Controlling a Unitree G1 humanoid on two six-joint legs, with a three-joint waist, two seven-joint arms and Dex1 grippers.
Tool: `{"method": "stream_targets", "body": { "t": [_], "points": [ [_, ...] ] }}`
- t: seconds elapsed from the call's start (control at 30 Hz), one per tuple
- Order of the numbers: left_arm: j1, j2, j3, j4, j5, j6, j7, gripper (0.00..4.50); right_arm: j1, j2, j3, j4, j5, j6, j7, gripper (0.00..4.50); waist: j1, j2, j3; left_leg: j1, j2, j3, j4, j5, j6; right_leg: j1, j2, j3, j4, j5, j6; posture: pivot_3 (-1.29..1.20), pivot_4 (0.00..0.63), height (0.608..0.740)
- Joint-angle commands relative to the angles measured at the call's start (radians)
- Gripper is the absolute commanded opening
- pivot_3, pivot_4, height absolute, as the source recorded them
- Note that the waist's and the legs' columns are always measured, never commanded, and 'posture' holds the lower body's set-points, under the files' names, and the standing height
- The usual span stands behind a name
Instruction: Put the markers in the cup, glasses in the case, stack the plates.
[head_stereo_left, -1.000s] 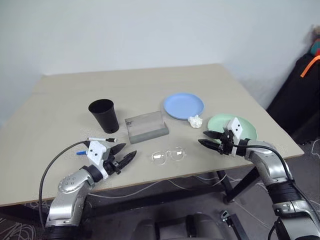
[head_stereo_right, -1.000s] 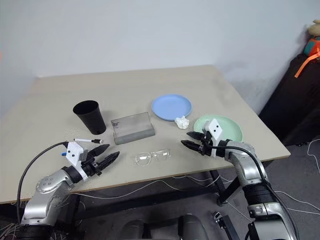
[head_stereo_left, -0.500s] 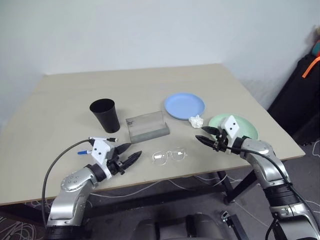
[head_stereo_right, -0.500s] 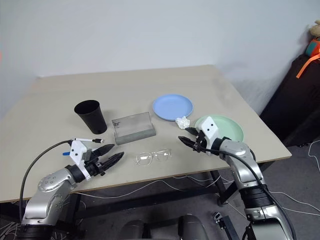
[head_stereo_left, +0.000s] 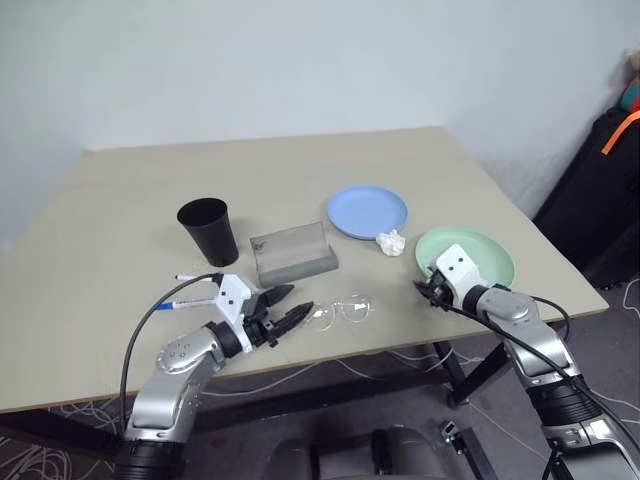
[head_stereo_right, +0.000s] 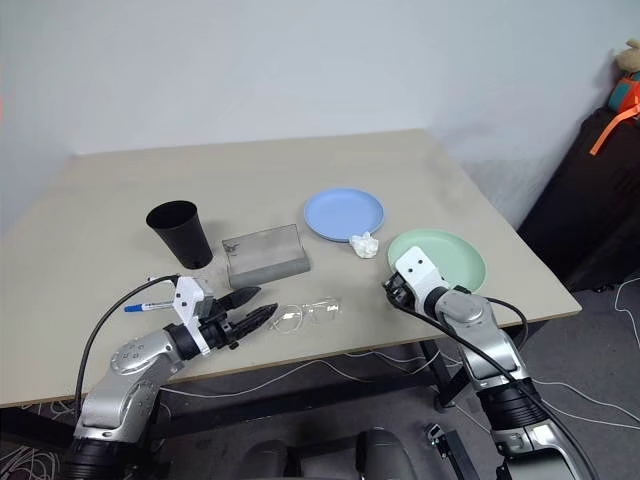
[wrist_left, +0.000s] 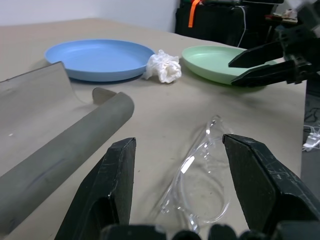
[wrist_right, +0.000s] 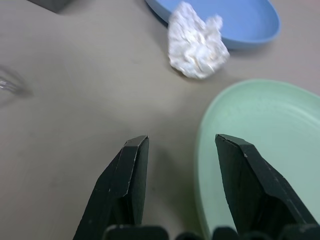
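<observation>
Glasses (head_stereo_left: 340, 311): flat near the table's (head_stereo_left: 120, 200) front edge, between the two grippers.
Left gripper (head_stereo_left: 285, 310): fingers spread, holding nothing, tips at the glasses' left lens.
Right gripper (wrist_right: 182, 165): fingers apart, empty, straddling the green plate's (head_stereo_left: 480, 255) near rim.
Markers (head_stereo_left: 190, 290): front left, beside the left arm.
Case (head_stereo_left: 292, 251): mid-table, cup (head_stereo_left: 208, 231) to its left.
Blue plate (head_stereo_left: 367, 211): farther back, paper wad (head_stereo_left: 390, 242) beside it.
</observation>
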Motion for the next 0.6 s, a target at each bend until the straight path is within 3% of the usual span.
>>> {"method": "stream_targets", "body": {
  "t": [0.03, 0.43, 0.53, 0.6],
  "points": [
    [-0.019, -0.001, 0.002, -0.041, -0.011, -0.003, 0.002, 2.9, -0.032, 0.003, -0.008, -0.013, -0.028, 0.032, -0.036, 2.29, 0.0, 0.0, 0.0, 0.0, 0.0, 0.0, 0.0, 0.0, 0.0, 0.0, 0.0, 0.0, 0.0, 0.0, 0.0, 0.0, 0.0, 0.74],
    [-0.017, 0.004, 0.004, -0.046, -0.01, 0.003, 0.006, 2.9, -0.036, 0.03, 0.037, 0.028, -0.09, 0.061, -0.088, 2.29, 0.0, 0.0, 0.0, 0.0, 0.0, 0.0, 0.0, 0.0, 0.0, 0.0, 0.0, 0.0, 0.0, 0.0, 0.0, 0.0, 0.0, 0.74],
    [-0.018, 0.003, 0.003, -0.044, -0.007, 0.003, 0.008, 2.9, -0.034, 0.022, 0.052, 0.03, -0.12, 0.052, -0.102, 1.72, 0.0, 0.0, 0.0, 0.0, 0.0, 0.0, 0.0, 0.0, 0.0, 0.001, 0.0, 0.0, 0.0, 0.0, 0.0, 0.0, 0.0, 0.74],
    [-0.017, 0.003, 0.002, -0.043, -0.005, 0.003, 0.009, 2.9, -0.033, 0.018, 0.059, 0.032, -0.138, 0.041, -0.111, 1.04, 0.0, 0.0, 0.0, 0.0, 0.0, 0.0, 0.0, 0.0, 0.0, 0.001, 0.0, 0.0, 0.0, 0.0, 0.0, 0.0, 0.0, 0.74]
  ]
}}
